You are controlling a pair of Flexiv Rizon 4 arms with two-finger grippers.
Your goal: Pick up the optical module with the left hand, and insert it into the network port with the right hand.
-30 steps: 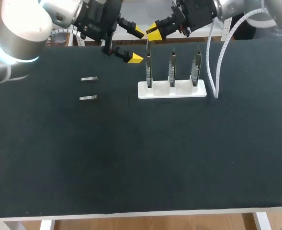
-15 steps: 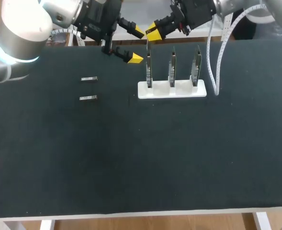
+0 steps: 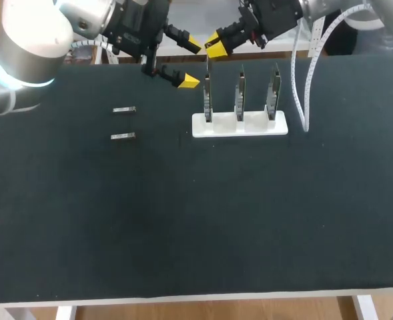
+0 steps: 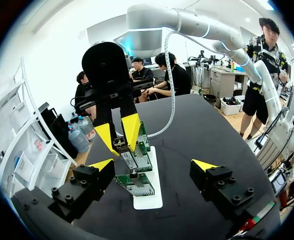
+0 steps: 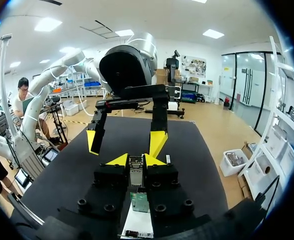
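The right gripper [image 3: 214,47] has barely moved, pinching the optical module [image 5: 136,176] just over the leftmost board's network port [image 3: 207,87]. Its cable [image 3: 306,113] has swung aside. The left gripper [image 3: 190,63] hangs spread nearby. Insertion looks imminent.

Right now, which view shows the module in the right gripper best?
Right wrist view: the module sits close, clamped in the right gripper. Left wrist view shows it smaller; in head view it is too small to tell.

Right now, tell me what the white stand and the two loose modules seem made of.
White stand: probably plastic, matte and evenly white, with rounded corners. Loose modules: likely metal, with pale silvery-grey casings, though they are too small to be sure.
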